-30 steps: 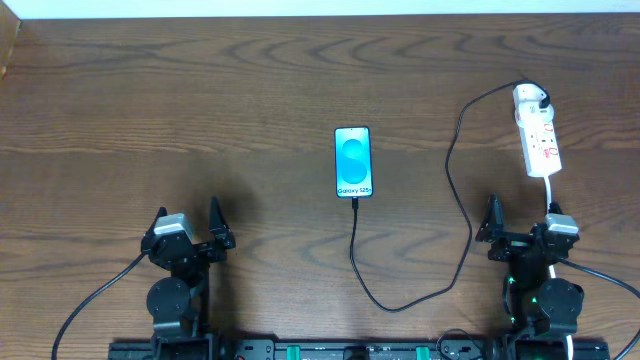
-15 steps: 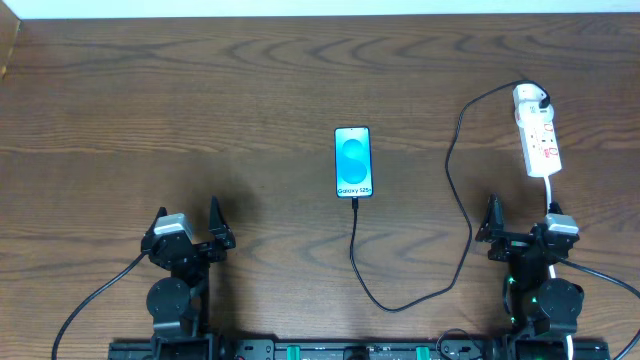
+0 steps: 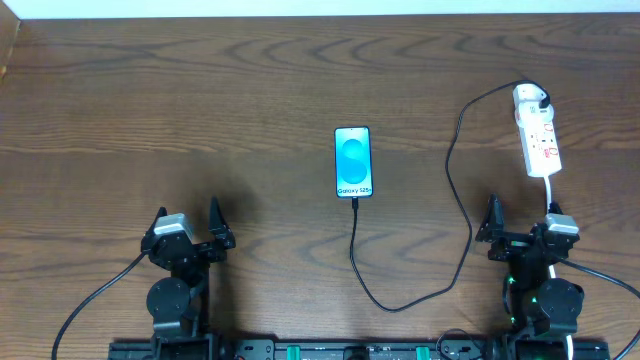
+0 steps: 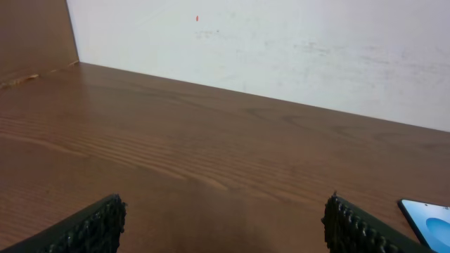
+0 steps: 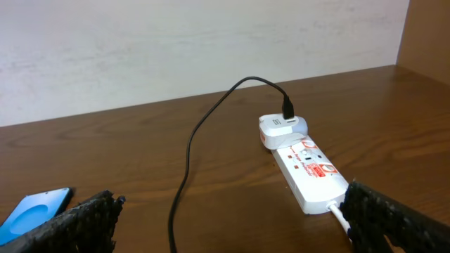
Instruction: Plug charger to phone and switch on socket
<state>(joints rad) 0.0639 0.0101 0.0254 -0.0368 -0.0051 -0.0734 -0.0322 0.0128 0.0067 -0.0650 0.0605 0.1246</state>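
Note:
The phone (image 3: pixel 354 162) lies mid-table with its blue screen up. It shows at the left wrist view's right edge (image 4: pixel 430 222) and the right wrist view's left edge (image 5: pixel 31 213). The black charger cable (image 3: pixel 458 200) runs from the phone's near end, where its tip sits, loops toward me and goes up to the white socket strip (image 3: pixel 538 140) at the far right; both show in the right wrist view, cable (image 5: pixel 188 158), socket (image 5: pixel 309 169). My left gripper (image 3: pixel 188 229) and right gripper (image 3: pixel 519 222) are open and empty near the front edge.
A white adapter (image 5: pixel 281 130) sits plugged into the strip's far end. The strip's white cord (image 3: pixel 551 195) runs toward my right arm. A pale wall (image 4: pixel 281 49) stands behind the table's far edge.

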